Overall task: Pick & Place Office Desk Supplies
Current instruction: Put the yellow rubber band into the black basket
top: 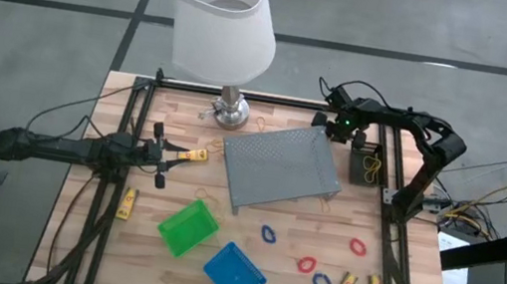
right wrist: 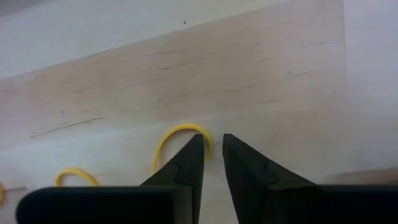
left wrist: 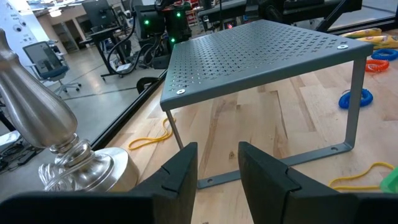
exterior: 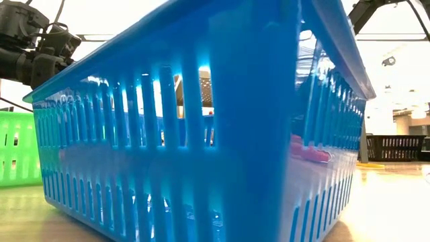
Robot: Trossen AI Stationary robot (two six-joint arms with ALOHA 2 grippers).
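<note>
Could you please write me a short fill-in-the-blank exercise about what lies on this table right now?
1. The lamp stands at the table's far edge, and its shade is ____.
2. Beside the green bin sits a bin coloured ____.
3. The right pincer points its tips at a rubber band coloured ____.
4. In the left wrist view, the grey mesh tray stands raised on thin metal ____.

Missing words: white; blue; yellow; legs

- The mesh tray (top: pixel 282 168) is placed at the frame's centre, below the lamp (top: pixel 224 25).
- Two bins (top: pixel 187 228) (top: pixel 235 274) are set at lower centre.
- Loops (top: pixel 307 265) are scattered at lower right.
</note>
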